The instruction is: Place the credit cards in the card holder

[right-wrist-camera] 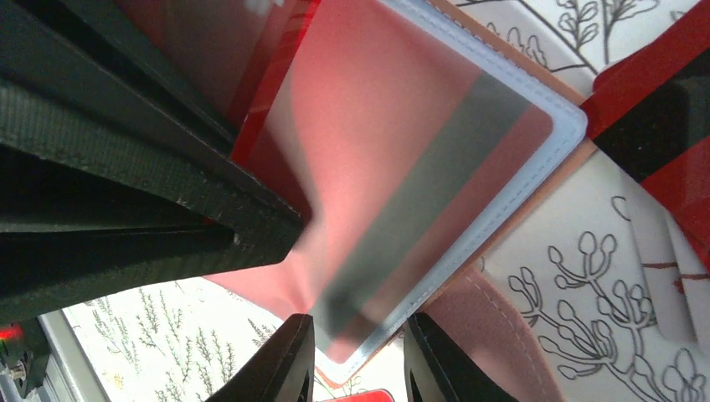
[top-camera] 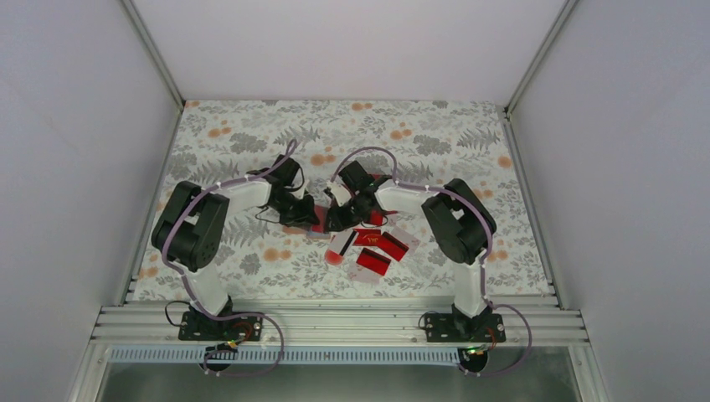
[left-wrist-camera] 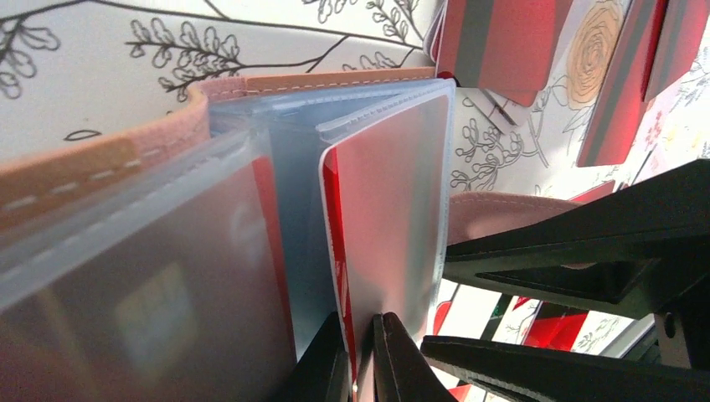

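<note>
I see left gripper (left-wrist-camera: 358,327) jaws clamped on a red credit card (left-wrist-camera: 331,226) at the card holder (left-wrist-camera: 100,163); right gripper (right-wrist-camera: 358,335) jaws apart, straddling a clear sleeve (right-wrist-camera: 435,184).

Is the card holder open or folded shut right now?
Open. The left wrist view shows the card holder with clear sleeves fanned apart from its tan cover; the left pincer pinches one sleeve holding a red card.

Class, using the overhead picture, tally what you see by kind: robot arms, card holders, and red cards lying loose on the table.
Robot arms: 2
Card holder: 1
Loose red cards plainly showing: 3 (more may lie hidden)
Total: 6
</note>
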Available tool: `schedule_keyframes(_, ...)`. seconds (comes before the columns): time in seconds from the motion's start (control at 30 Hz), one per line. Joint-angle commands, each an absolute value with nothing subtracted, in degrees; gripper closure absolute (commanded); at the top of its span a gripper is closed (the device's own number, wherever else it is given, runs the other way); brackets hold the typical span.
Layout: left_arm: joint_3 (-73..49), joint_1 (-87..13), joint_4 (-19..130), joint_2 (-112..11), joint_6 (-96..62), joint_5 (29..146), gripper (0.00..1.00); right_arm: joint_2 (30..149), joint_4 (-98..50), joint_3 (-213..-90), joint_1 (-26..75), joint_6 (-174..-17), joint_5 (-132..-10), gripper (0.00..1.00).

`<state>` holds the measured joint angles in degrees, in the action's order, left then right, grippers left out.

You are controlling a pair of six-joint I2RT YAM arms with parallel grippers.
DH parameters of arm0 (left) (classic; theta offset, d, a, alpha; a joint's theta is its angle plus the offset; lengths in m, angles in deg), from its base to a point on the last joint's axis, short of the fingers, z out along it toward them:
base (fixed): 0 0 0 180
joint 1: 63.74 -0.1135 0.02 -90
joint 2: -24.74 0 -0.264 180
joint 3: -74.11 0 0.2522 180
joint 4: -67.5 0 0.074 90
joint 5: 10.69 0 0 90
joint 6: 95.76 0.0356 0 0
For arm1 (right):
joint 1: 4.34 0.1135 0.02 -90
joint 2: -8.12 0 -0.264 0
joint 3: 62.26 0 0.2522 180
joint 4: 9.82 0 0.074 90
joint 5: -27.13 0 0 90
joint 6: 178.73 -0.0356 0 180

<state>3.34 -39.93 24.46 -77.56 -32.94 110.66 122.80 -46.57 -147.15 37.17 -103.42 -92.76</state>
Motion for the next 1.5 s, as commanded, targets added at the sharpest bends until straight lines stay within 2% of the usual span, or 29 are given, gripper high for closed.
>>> schedule_keyframes(0.0,3.66,-37.92,27.18,-80.03,-32.36,111.77,0.98,120.37,-44.57,-147.66,35.98,-101.96,-93.12,0.71)
schedule_keyframes(0.2,5.3,-39.0,28.63,-77.94,-31.9,113.91,0.98,117.22,-46.69,-147.29,32.67,-102.13,-94.15,0.63)
schedule_keyframes(0.43,10.48,-41.0,36.75,-75.17,-33.35,122.64,0.98,113.79,-44.39,-145.08,28.83,-104.36,-105.72,0.5)
schedule_keyframes(0.63,13.72,-42.25,44.56,-73.78,-34.18,129.89,0.98,115.14,-42.75,-144.22,27.58,-105.5,-113.5,0.46)
schedule_keyframes(0.87,16.74,-44.16,50.73,-72.22,-35.48,134.8,0.98,117.35,-43.13,-144.13,27.03,-105.78,-116.28,0.38)
schedule_keyframes(1.2,20.34,-46.41,58.32,-70.16,-36.9,141.86,0.98,119.02,-42.77,-142.81,26.0,-104.81,-117.64,0.37)
schedule_keyframes(1.47,18.75,-46.9,58.38,-69.44,-36.37,144.51,0.97,121.75,-43.18,-144.4,25.85,-103.59,-120.65,0.37)
